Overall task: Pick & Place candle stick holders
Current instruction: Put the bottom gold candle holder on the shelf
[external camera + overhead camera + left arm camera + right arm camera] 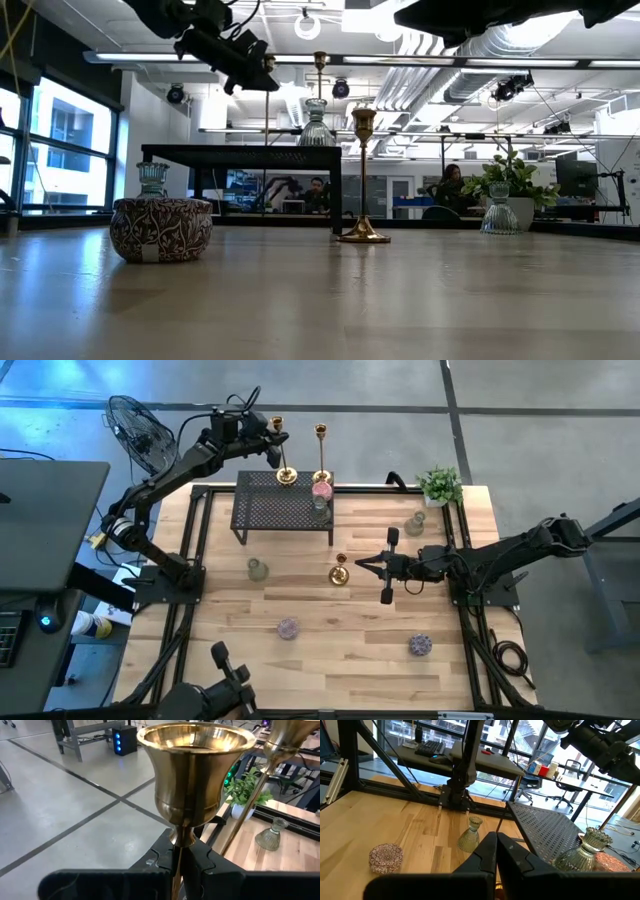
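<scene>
Gold candlestick (196,775) clamped in left gripper (182,857), right gripper (362,566) closed, no writing legible

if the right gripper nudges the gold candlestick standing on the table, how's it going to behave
The gold candlestick would likely tip rather than slide: it is tall, on a thin stem over a small round base. Its polished metal looks slippery, so the right gripper might slip along the stem. It looks rigid, unlikely to bend.

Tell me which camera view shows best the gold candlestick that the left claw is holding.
The left wrist view: the gold candlestick fills the frame, with the left claw shut on its stem. The high view shows it small over the black rack. The low view shows it small too; the right wrist misses it.
</scene>
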Robot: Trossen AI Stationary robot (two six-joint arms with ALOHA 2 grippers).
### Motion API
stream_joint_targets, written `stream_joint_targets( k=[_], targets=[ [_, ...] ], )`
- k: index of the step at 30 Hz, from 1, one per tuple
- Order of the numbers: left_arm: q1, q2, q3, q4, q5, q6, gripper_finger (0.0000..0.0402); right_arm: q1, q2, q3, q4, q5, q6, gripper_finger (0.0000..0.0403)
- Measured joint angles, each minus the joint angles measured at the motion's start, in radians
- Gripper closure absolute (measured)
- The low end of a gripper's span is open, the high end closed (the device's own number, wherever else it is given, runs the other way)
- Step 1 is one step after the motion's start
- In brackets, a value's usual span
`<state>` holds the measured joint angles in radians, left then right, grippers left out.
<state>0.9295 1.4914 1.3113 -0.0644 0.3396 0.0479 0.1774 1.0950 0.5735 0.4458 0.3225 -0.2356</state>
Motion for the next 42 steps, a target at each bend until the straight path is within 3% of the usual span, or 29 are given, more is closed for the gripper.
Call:
stream_joint_targets(
  k=[19,31,42],
  targets=[
    [0.0,-0.008,-0.001,-0.019,0.021,-0.003,0.0392,0.0,0.0,0.0,0.0,0.0,0.0,0.0401],
    [-0.001,-0.006,-0.005,-0.059,0.021,-0.006,0.0281,0.0,0.0,0.0,0.0,0.0,0.0,0.0402],
    [0.0,-0.065,-0.002,-0.079,0.044,0.009,0.0247,0.0,0.0,0.0,-0.001,0.0,0.0,0.0401]
  ],
)
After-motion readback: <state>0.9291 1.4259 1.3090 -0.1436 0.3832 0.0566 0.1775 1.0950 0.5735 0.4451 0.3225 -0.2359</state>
